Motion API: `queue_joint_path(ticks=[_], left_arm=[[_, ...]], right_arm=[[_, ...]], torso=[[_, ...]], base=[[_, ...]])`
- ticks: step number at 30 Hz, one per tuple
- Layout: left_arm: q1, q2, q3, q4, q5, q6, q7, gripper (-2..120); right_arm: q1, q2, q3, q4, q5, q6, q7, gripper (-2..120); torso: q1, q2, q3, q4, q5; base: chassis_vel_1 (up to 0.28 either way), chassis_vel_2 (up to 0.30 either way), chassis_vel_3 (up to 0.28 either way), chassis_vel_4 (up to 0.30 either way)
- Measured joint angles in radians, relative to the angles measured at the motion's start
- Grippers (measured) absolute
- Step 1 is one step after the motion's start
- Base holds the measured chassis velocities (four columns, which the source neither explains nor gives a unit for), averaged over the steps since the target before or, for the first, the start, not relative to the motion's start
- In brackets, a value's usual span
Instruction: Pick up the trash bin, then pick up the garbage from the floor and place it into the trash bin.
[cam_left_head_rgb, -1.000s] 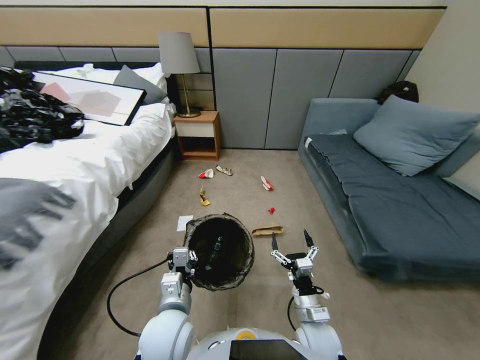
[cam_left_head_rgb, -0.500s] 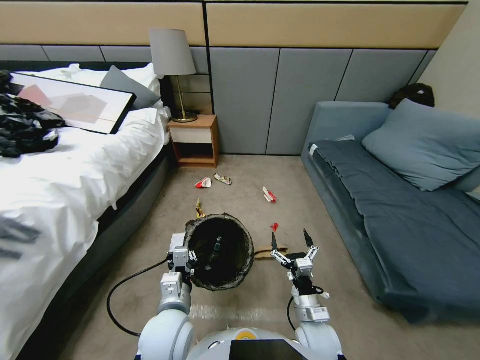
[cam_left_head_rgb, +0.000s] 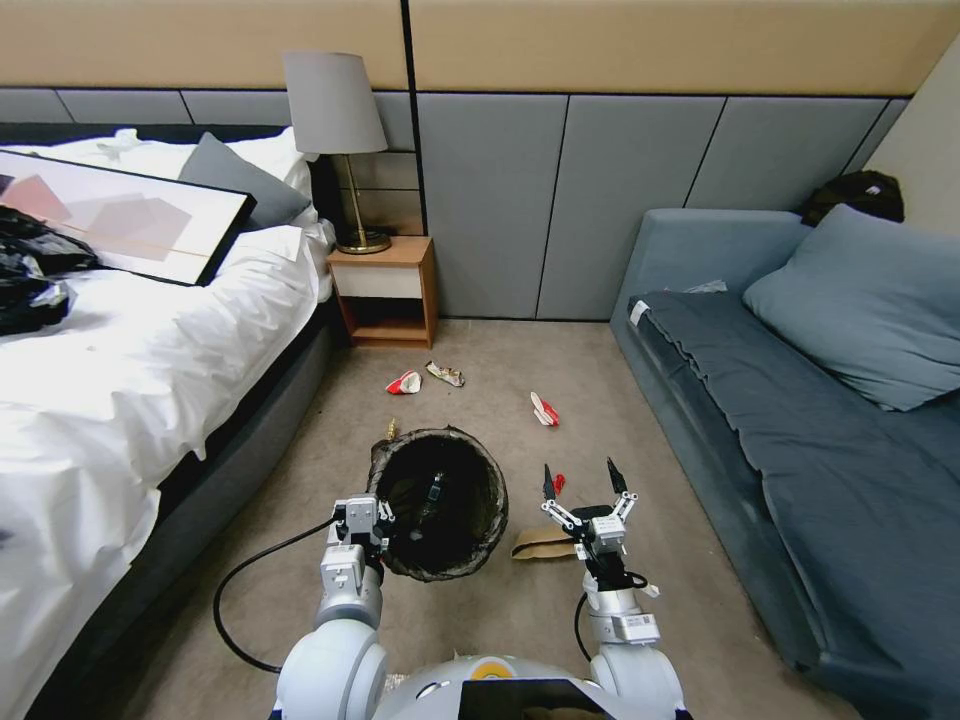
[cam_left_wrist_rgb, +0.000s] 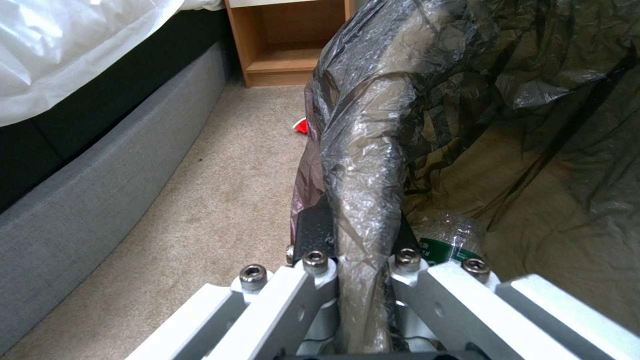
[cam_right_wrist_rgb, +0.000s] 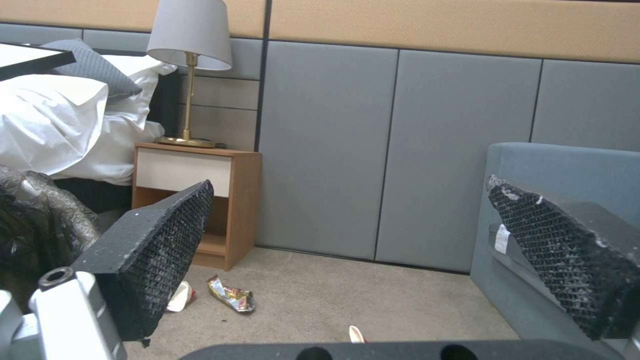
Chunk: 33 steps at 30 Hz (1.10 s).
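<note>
Here, left gripper (cam_left_head_rgb: 385, 522) squeezing the rim of the round bin with the crinkly dark bag (cam_left_head_rgb: 440, 512), right gripper (cam_left_head_rgb: 578, 482) wide open beside it, flat brown cardboard scrap (cam_left_head_rgb: 538, 544) on the carpet just below its fingers.

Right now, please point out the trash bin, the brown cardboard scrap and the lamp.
trash bin (cam_left_head_rgb: 440, 438): head view, far rim.
brown cardboard scrap (cam_left_head_rgb: 540, 545): head view, its middle.
lamp (cam_left_head_rgb: 332, 103): head view, shade.

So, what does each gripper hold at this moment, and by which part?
The left gripper holds the trash bin by its bag-covered rim, fingers clamped on either side. The right gripper is open and holds nothing.
</note>
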Motion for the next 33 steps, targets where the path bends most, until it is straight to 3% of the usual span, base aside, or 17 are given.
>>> queue_joint_path(ticks=[33], left_arm=[[0.0, 0.0, 0.0, 0.0, 0.0, 0.0, 0.0, 1]], right_arm=[[0.0, 0.0, 0.0, 0.0, 0.0, 0.0, 0.0, 100]], torso=[[0.0, 0.0, 0.0, 0.0001, 0.0001]], base=[[0.0, 0.0, 0.0, 0.0]])
